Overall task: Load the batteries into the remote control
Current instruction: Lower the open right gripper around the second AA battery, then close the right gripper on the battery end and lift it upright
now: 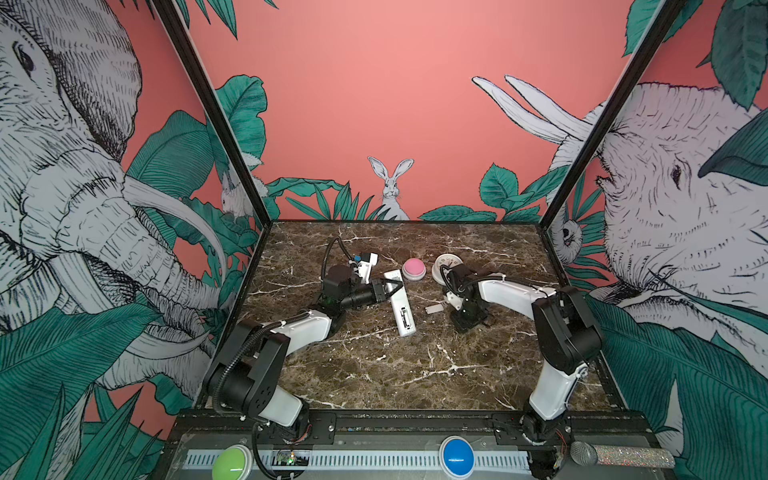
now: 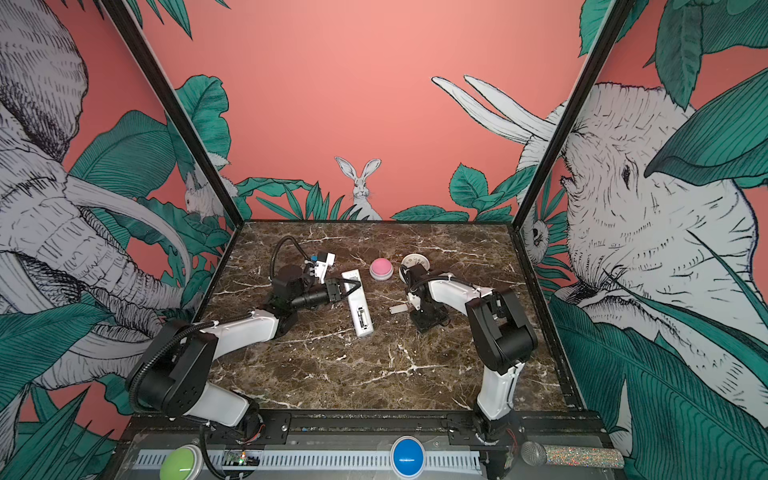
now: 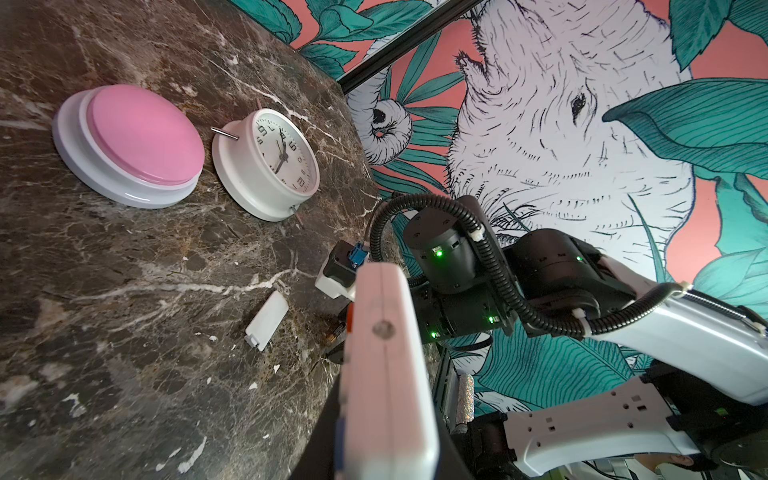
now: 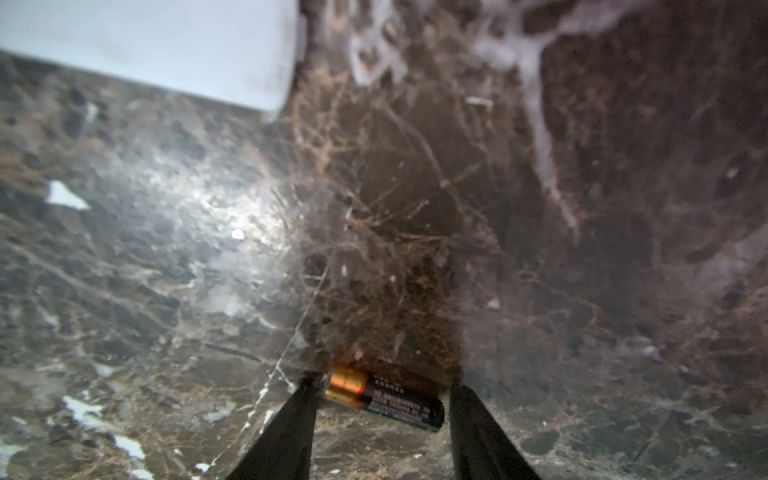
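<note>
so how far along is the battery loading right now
Done: the small white battery cover is off, lying on the marble table, and the slim white remote control lies back up, recess open. In hand: the left gripper clamps the remote; the right gripper's fingers straddle a black-and-gold cylindrical battery on the table, not closed on it. Left: grip and seat it; whether the recess already holds a cell is unclear.

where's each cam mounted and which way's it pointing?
Top views: high in front, looking down on the table; left arm and right arm show.
Left wrist: on left arm, facing over the remote control toward right arm.
Right wrist: faces down; right gripper straddles a battery.
Shared: left wrist and top views both show the clock.
</note>
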{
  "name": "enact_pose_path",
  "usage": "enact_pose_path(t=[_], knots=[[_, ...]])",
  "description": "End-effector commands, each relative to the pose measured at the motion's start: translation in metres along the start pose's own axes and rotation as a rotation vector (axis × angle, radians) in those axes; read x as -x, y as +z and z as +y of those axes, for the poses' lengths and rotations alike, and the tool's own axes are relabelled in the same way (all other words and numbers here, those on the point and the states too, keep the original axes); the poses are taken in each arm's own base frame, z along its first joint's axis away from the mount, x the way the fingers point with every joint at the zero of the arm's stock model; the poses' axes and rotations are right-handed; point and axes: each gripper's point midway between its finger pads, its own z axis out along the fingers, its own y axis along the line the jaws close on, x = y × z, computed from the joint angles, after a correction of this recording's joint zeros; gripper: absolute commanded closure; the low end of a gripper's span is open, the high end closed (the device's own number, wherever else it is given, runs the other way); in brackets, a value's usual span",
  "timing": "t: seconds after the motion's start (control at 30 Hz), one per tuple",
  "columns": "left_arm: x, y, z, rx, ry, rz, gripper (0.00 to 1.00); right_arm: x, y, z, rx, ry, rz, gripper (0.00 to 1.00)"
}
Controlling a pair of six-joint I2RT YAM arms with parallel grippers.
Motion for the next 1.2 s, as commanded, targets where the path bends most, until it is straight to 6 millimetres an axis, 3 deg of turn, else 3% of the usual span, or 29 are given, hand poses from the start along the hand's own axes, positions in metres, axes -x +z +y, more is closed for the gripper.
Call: enact_pose_path(t=[0.0,0.37,0.47,0.67,1.17], knots=[[0.004,-0.003,-0.009,-0.032,0.02,-0.011,1.0,0.001,0.004,-0.002,-0.026,-0.027,0.015,0.52],[0.005,-0.002,-0.01,-0.034,0.021,-0.013,1.0,-0.003,0.008,0.003,-0.037,-0.047,0.043,0.63],[0.004,-0.002,-0.009,-0.032,0.019,-0.01,1.0,-0.002,0.007,0.004,-0.051,-0.066,0.047,0.62],[0.005,-0.004,-0.011,-0.035,0.022,-0.013,1.0,0.007,0.005,0.007,-0.061,-0.097,0.038,0.51],[0.004,-0.006,-0.011,-0.026,0.026,-0.014,1.0,0.018,0.007,0.021,-0.007,-0.146,0.004,0.61]])
